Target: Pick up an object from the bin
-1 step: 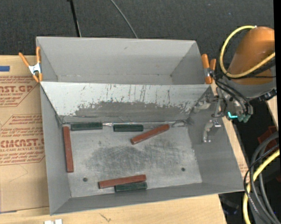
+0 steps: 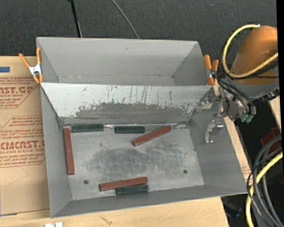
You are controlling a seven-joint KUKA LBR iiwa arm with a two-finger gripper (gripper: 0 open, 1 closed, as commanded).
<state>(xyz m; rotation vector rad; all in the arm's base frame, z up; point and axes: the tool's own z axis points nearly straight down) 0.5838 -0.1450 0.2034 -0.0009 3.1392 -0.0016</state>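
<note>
**Pincer at the bin's right slope, nothing in hand**

The pincer (image 2: 210,132) hangs over the right sloping wall of the grey bin (image 2: 121,60), above the flat floor and off to the side of everything lying there. Whether it stands apart or together cannot be told from this angle; nothing shows inside it.

Six slim bars lie flat on the floor. Nearest the pincer is a red-brown bar (image 2: 151,136), tilted, with its raised end pointing toward the right wall. Just left of it, along the foot of the back wall, lie two dark green bars (image 2: 129,130) (image 2: 87,128). Another red-brown bar (image 2: 68,150) runs along the left wall. Near the front, well apart from the pincer, a red-brown bar (image 2: 123,184) lies touching a dark green one (image 2: 131,190), side by side.

Most bars hug the walls, probably because the steep sides funnel them down. The tilted bar looks the easiest pick: it lies free of the others and closest to the arm.
</note>
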